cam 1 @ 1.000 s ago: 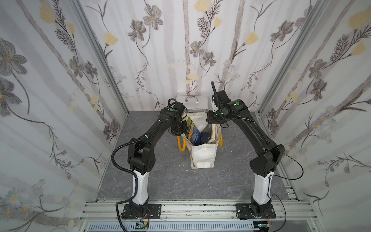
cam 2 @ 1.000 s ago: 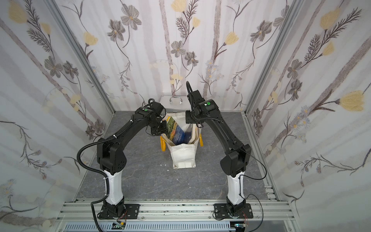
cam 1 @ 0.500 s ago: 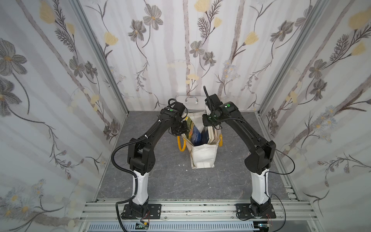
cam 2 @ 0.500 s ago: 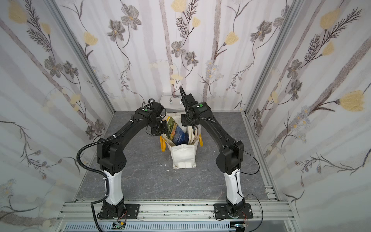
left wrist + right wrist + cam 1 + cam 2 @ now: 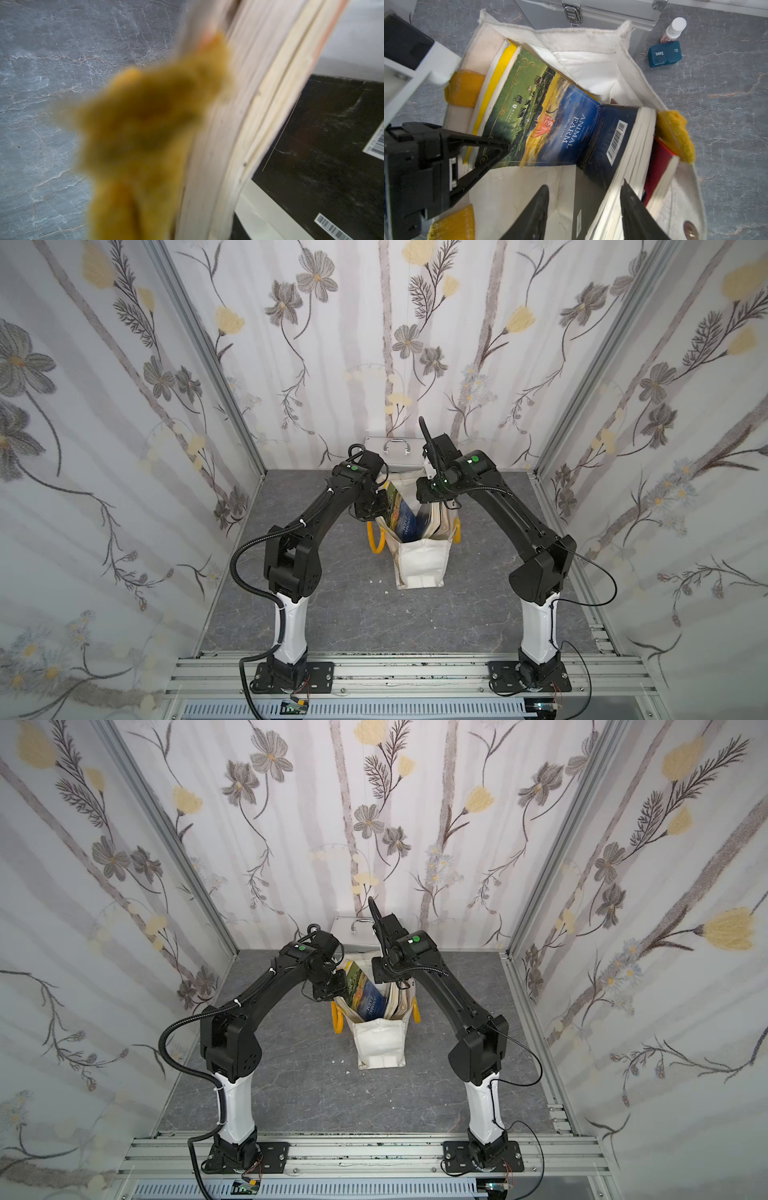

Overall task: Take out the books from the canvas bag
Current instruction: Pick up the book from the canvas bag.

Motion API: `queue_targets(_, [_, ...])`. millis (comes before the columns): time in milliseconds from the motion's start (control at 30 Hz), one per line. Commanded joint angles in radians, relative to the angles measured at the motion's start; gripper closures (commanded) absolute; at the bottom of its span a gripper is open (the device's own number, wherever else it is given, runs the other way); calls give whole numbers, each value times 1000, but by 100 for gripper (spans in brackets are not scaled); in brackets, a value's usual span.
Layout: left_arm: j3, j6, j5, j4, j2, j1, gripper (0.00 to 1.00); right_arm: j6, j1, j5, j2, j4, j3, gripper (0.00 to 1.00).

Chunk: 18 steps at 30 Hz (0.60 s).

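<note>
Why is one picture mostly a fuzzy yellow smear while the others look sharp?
Left wrist view: the bag's yellow trim sits too close to the lens and blurs. Right wrist view: crisp, with the Animal Farm book title readable. Both top views: evenly lit, no glare.

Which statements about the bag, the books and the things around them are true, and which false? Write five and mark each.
1. The canvas bag stands upright with books in it. True.
2. A blue pill box sits on the table near the silver case. True.
3. The Animal Farm book lies flat on the table. False: it leans inside the bag.
4. The silver case is open. False: its lid is shut.
5. The right hand is clamped on the red book. False: it is open, straddling pale page edges beside that book.
</note>
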<state>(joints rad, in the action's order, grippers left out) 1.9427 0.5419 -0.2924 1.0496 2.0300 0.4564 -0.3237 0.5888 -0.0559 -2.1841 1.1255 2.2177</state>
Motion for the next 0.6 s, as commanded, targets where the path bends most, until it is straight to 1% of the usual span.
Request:
queue_targets(0, [-3, 17, -10, -8, 7, 2, 71, 25, 1, -44, -19, 24, 2, 45])
queue_targets(133, [0, 18, -8, -6, 7, 4, 71, 25, -1, -40, -77, 47, 2, 45])
queue_targets(200, [-2, 18, -8, -3, 7, 4, 71, 25, 0, -26, -97, 52, 2, 46])
queue_targets(267, [-4, 20, -7, -4, 7, 4, 71, 29, 4, -21, -106, 48, 2, 54])
queue_targets(300, [-4, 21, -7, -3, 7, 5, 71, 30, 5, -24, -108, 44, 3, 60])
queue_targets(333, [-4, 21, -6, -3, 7, 5, 71, 31, 7, -30, -107, 39, 3, 70])
queue_targets(367, [-1, 23, -5, -3, 6, 5, 71, 28, 10, -43, -100, 36, 3, 77])
queue_targets(433, [1, 24, -4, -1, 7, 5, 71, 19, 10, -59, -78, 31, 3, 84])
queue_targets(533, [1, 26, -1, 0, 7, 5, 71, 8, 10, -68, -40, 35, 3, 85])
queue_targets(567, [1, 28, 1, -2, 7, 6, 71, 8, 10, -68, -33, 40, 3, 88])
